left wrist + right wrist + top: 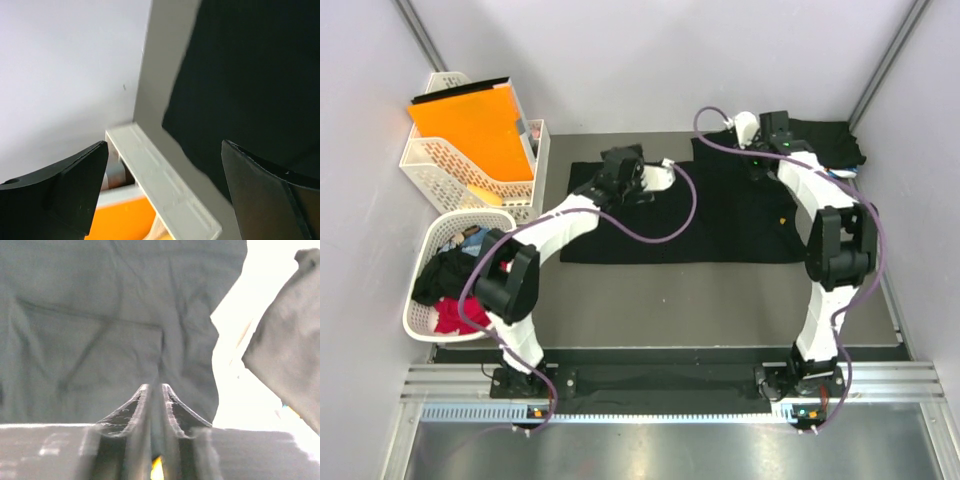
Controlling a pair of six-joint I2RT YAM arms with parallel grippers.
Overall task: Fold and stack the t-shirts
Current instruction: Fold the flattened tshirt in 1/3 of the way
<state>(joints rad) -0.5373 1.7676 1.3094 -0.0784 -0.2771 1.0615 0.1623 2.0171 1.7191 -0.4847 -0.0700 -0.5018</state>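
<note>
Hovering near worktop's far edge: left gripper [163, 150], jaws wide apart, empty. Right gripper [155, 386] over black t-shirt [720, 220], jaws a narrow slit apart.

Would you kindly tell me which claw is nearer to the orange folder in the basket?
Left. The left claw is over the left edge of the black t-shirt, just right of the orange folder; the right claw is across the shirt, farther right.
</note>
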